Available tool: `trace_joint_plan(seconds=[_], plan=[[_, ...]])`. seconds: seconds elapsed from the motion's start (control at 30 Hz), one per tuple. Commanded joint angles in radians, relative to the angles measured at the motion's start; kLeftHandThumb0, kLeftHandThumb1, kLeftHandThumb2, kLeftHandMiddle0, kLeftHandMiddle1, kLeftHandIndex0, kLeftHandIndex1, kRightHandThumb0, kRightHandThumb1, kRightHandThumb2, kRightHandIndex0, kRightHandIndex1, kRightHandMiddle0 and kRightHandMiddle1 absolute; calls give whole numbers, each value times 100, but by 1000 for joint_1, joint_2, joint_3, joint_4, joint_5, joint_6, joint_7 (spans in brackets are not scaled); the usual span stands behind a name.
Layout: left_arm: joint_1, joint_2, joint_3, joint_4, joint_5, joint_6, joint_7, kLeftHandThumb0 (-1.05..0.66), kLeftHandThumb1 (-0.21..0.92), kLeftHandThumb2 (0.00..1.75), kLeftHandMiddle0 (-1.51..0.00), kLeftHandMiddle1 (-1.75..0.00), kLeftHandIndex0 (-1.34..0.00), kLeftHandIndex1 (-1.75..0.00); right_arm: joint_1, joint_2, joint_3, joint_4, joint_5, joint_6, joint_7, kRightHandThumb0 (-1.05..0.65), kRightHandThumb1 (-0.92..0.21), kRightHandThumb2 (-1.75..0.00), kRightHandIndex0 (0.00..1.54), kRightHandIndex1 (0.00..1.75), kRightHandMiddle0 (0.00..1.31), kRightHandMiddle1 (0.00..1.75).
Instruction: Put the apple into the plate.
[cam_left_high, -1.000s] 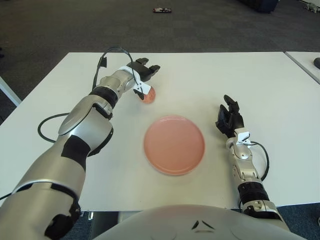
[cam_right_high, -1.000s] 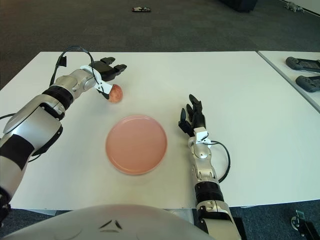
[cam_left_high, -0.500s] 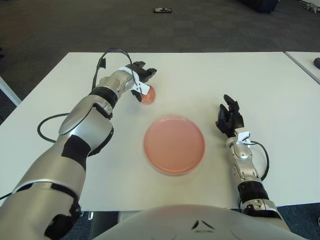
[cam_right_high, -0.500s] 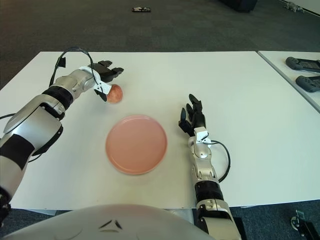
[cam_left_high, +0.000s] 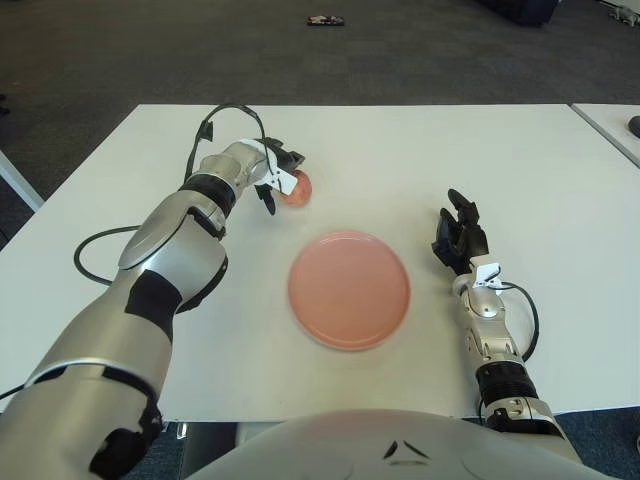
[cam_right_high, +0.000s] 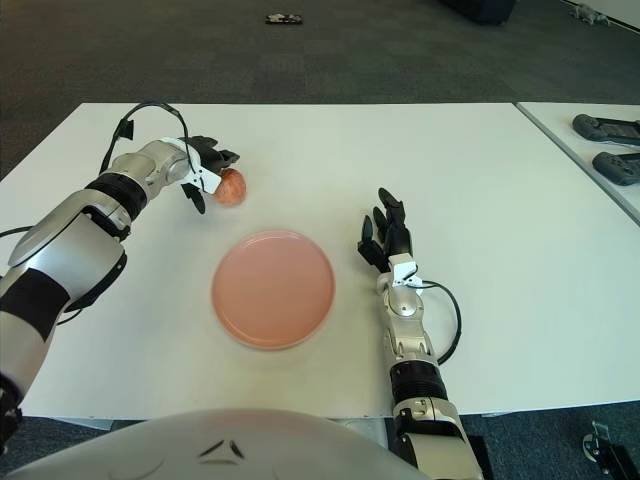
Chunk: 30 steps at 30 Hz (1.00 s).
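Nearest to me, on the right side of the white desk, my right hand shows just right of the round pink plate, fingers spread upward and holding nothing; it has no part in this step.

The pink plate sits in the middle of the desk, flat and with nothing in it. So the apple is not yet delivered, and I judge the task to be at its first stage: securing the fruit.

Farther off and to the left, the small reddish-orange apple sits on the desk, beyond the plate's far-left rim and a little apart from it. My left hand is right against the apple's left side, dark fingers spread open around it: some reach over the far side while another hangs down on the near-left. They look open, not clamped; I cannot tell whether they press on the skin firmly enough to count as a grip, and the apple appears to be resting on the desk.

The next move, as I judge it, calls for closing the fingers fully on the round fruit so it cannot roll free, then lifting it clear and carrying it nearer and rightward over the plate's middle before letting go low.
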Motion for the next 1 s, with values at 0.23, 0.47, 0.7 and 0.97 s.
trace_joint_plan(seconds=[0.23,0.47,0.7,0.97], plan=[[-19,-24,-30,15,25,16,-14,-94,77,4,0,0,0,-22,34,7,0,38,4,48,0,-66,-92,-80,20,0,0,48],[-7,-30,-33,24,21,21,-7,-96,77,4,0,0,0,-31,33,9,2,40,2,43,-1,-67,-92,-80,20,0,0,48],[5,-38,-37,30,25,31,12,-97,77,4,0,0,0,-36,35,10,3,39,0,43,-3,-67,-92,-80,20,0,0,47],[12,-56,-55,40,39,49,46,-96,75,3,0,0,0,-32,38,12,4,41,0,42,-6,-67,-92,-80,19,0,0,47]])
